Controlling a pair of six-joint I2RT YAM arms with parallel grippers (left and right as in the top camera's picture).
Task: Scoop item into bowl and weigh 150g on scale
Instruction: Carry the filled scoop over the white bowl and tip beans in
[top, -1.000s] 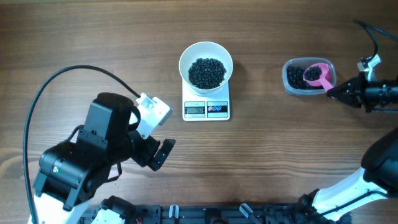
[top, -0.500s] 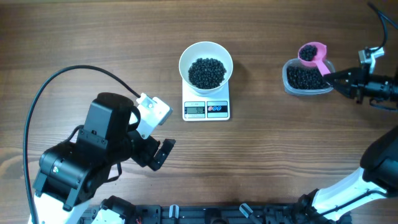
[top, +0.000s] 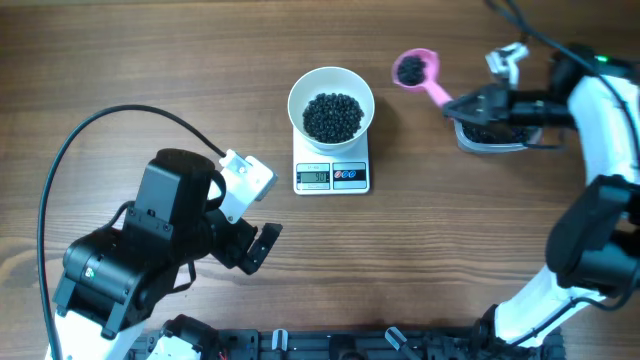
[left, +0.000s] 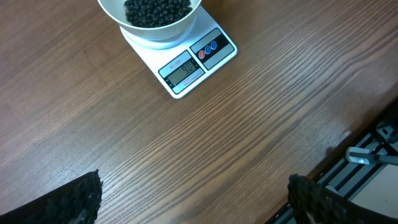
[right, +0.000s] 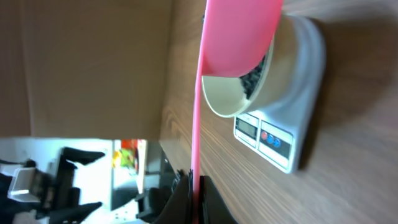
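1. The pink scoop (top: 420, 73) is held up to the right of the scale (top: 332, 175) and farther from the robot than it. Its long axis runs on a slant. The handle end lies away from the scale, and the cup end points back toward the scale's far side, where the bowl (top: 292, 105) stands.
2. The cup faces open side up and carries a small load of black beads (top: 410, 69). From above it lies just beside the bowl's right rim, not over it.
3. The right gripper (top: 462, 103) has its jaws clenched on the tip of the scoop's handle.
4. The bowl sits on the far part of the scale, leaving the display and three buttons on the near edge uncovered. A dark heap of beads (top: 333, 116) fills its bottom.
5. The left gripper (left: 193, 186) hangs over the table (top: 450, 250) to the near left of the scale, well apart from it. Its jaws are spread wide with nothing between them.
6. A clear tub (top: 490, 143) stands to the right of the scale. The right gripper and its arm cover most of it, and only its near wall and a little dark content show.
7. The digits on the display are too small to read with certainty.
8. In the right wrist view the scoop's pink underside blocks much of the bowl, and the beads in the cup cannot be seen.
9. In the left wrist view the top edge cuts off the bowl. Only the two dark fingertips show, in the bottom corners.
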